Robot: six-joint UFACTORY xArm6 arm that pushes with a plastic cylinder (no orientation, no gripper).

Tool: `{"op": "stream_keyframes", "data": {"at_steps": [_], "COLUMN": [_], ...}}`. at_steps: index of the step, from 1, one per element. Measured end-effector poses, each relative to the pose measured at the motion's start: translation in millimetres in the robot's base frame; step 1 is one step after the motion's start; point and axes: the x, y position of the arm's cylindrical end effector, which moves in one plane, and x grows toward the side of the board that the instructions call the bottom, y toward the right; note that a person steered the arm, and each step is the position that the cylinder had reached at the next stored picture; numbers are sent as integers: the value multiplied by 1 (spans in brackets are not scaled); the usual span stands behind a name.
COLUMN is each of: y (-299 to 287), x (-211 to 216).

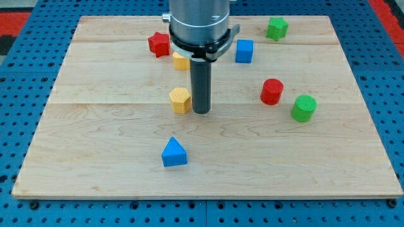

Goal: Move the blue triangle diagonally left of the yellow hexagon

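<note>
**Tip parked beside the hexagon**

My tip (201, 111) sits just right of the yellow hexagon (180, 99); no pincer, only a rod. The blue triangle (173, 152) waits nearer, slightly left, open board (95, 157) around it.

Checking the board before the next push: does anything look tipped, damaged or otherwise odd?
Nothing stands out. All blocks sit flat on the board, none tipped or stacked. My tip rests just right of the yellow hexagon, with the blue triangle below it. A second yellow block is partly hidden behind the arm.
</note>
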Motion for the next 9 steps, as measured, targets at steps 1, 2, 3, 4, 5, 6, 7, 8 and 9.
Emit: {"op": "stream_keyframes", "data": {"at_steps": [1, 2, 3, 4, 5, 6, 7, 8, 9], "y": [3, 13, -4, -41, -47, -21, 31, 27, -57], "x": [28, 39, 39, 50, 86, 96, 103, 128, 126]}}
